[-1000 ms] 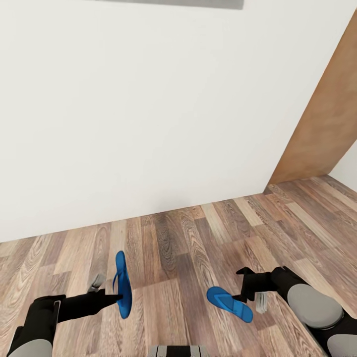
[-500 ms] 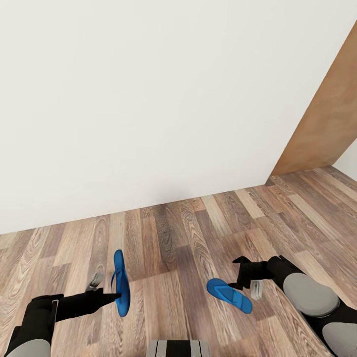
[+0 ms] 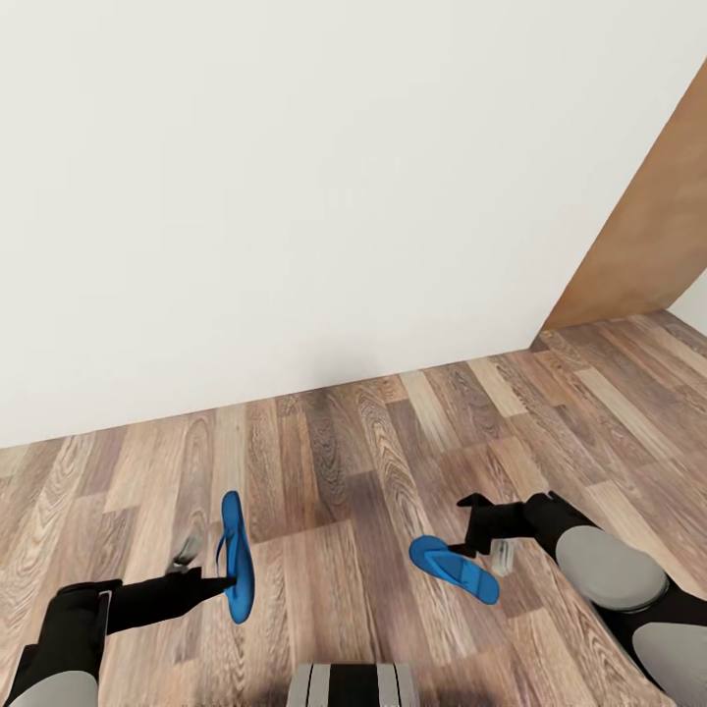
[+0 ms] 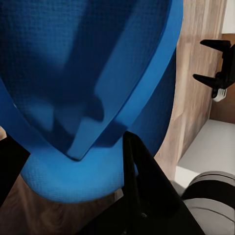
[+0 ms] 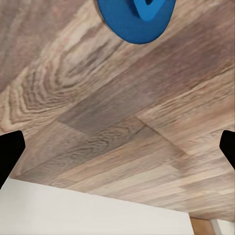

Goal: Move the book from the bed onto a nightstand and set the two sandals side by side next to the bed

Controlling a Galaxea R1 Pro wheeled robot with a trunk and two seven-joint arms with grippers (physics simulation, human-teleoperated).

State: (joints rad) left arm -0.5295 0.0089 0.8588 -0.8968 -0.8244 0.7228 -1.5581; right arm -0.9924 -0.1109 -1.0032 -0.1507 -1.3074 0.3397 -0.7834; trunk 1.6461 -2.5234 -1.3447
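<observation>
Over the plank floor [image 3: 393, 452]: left hand [image 3: 228, 585] grasping an on-edge sandal [image 3: 236, 556]; right hand [image 3: 469, 542] open and empty near a flatter second sandal [image 3: 454, 570].

Matt grained wood-plank floor [image 3: 393, 462], plain matt white wall [image 3: 295, 196], textured rubbery blue sandals [image 3: 236, 558], smooth orange-brown wood panel [image 3: 648, 236] at 3 o'clock

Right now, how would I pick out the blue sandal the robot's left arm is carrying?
Start at the white wall, then drop to the plank floor before it. At the near left, the left tool holds a blue sandal. It stands on its edge, long and thin, whereas the other sandal lies flatter.
</observation>
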